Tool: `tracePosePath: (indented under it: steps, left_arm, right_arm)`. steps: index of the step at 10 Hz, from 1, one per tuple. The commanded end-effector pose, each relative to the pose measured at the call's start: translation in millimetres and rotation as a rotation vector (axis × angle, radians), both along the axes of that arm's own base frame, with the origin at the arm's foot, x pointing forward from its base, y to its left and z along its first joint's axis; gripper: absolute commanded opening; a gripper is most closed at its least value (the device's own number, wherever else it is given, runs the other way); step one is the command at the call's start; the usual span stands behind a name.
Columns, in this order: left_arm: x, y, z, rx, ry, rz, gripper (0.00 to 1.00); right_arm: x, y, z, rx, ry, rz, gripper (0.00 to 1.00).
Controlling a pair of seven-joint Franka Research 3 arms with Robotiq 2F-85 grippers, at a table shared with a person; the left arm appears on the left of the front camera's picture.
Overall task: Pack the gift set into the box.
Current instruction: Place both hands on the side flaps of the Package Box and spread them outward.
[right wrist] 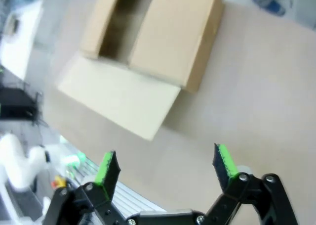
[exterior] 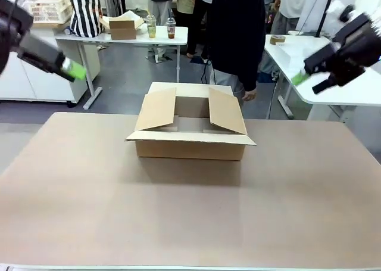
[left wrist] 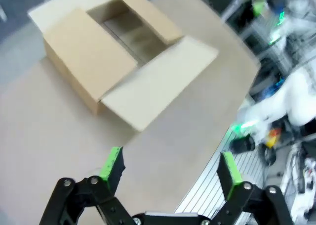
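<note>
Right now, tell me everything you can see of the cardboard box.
The box is a shallow, wide brown corrugated carton, open on top, sitting square on the table, toward its far side. Its two side flaps are folded partly inward over the opening. The near flap lies folded out level and the far flap folds away. What shows of the inside is bare cardboard. Only the table touches it; the left gripper and right gripper are open and apart from it.

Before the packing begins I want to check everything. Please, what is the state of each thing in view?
box: upright on the table, open; near and far flaps spread outward, side flaps leaning inward over the opening.
left gripper: open, empty, raised.
right gripper: open, empty, raised.
</note>
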State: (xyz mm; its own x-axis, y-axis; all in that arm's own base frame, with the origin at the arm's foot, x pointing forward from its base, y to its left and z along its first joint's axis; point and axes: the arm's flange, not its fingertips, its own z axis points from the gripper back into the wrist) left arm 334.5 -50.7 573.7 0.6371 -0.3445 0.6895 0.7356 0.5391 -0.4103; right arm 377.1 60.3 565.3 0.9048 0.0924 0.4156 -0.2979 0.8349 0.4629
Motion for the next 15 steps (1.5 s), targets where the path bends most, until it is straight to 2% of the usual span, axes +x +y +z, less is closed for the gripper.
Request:
tracePosePath:
  steps: [1,3,4,5,6,7,8,9,10,11,12,15]
  left_arm:
    - [-13.9,-10.5,-5.9,0.137,-0.06,-0.068,1.0]
    - [-13.9,-10.5,-5.9,0.137,-0.06,-0.068,1.0]
    - [-0.6,-5.4,-3.1,0.048,-0.007,-0.018,1.0]
    - [5.5,-7.6,0.2,-0.052,0.092,-0.055,1.0]
    - [14.7,3.1,5.8,-0.253,0.246,-0.058,1.0]
    - [27.9,20.0,6.0,-0.41,0.383,-0.01,1.0]
    - [39.3,35.5,3.2,-0.609,0.532,-0.014,1.0]
    - [49.7,47.2,-4.1,-0.72,0.606,0.046,1.0]
    - [55.4,53.4,-12.9,-0.732,0.636,0.099,1.0]
    - [59.8,54.1,-21.0,-0.707,0.634,0.178,1.0]
    - [44.6,57.6,-11.1,-0.609,0.494,-0.042,1.0]
    - [44.6,57.6,-11.1,-0.609,0.494,-0.042,1.0]
  right_arm:
    - [-8.6,5.1,-12.1,-0.107,-0.018,0.131,1.0]
    - [-8.6,5.1,-12.1,-0.107,-0.018,0.131,1.0]
    - [-1.9,3.7,-5.2,-0.033,0.002,0.035,1.0]
    - [4.2,-8.4,-1.3,0.135,0.132,0.018,1.0]
    - [4.9,-26.2,7.0,0.348,0.268,0.001,1.0]
    - [5.2,-48.4,18.0,0.566,0.433,-0.045,1.0]
    - [6.1,-68.3,26.3,0.742,0.535,-0.093,1.0]
    - [6.6,-88.7,31.8,0.93,0.527,-0.118,1.0]
    - [7.2,-103.9,31.1,1.045,0.498,-0.155,1.0]
    - [8.0,-108.3,25.8,1.044,0.449,-0.208,1.0]
    - [-4.4,-98.3,30.4,0.704,0.415,0.04,1.0]
    - [-4.4,-98.3,30.4,0.704,0.415,0.04,1.0]
